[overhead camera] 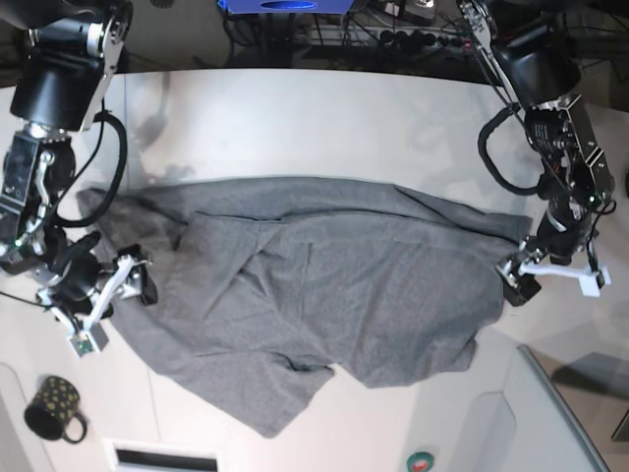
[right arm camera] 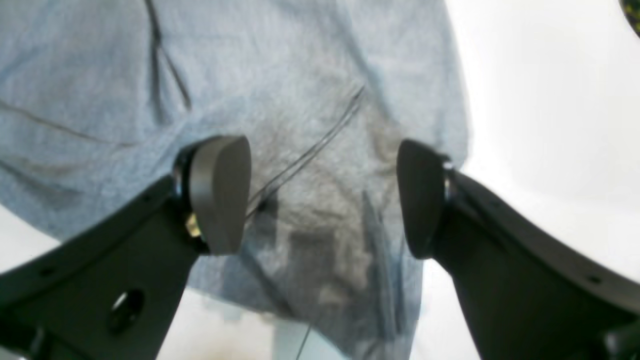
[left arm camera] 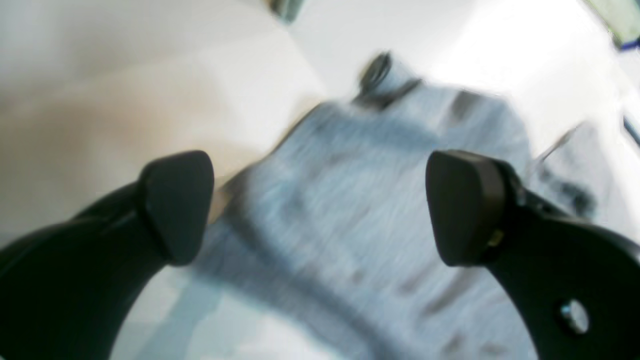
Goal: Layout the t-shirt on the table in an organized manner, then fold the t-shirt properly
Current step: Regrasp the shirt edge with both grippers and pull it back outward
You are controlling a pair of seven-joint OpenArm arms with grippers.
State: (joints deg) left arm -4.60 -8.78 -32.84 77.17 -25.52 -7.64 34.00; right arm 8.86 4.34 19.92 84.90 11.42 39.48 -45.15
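Left wrist: black, rounded fingers stand spread over the crumpled heather-grey cotton t-shirt. Right wrist: parted dark fingertips straddle its creases. Base: the shirt stretches crosswise between both arms, an end near each.

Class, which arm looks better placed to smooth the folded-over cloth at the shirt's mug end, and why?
Probably the right. Its open gripper is over that end of the t-shirt, nearer the patterned mug; the left gripper is over the opposite end.
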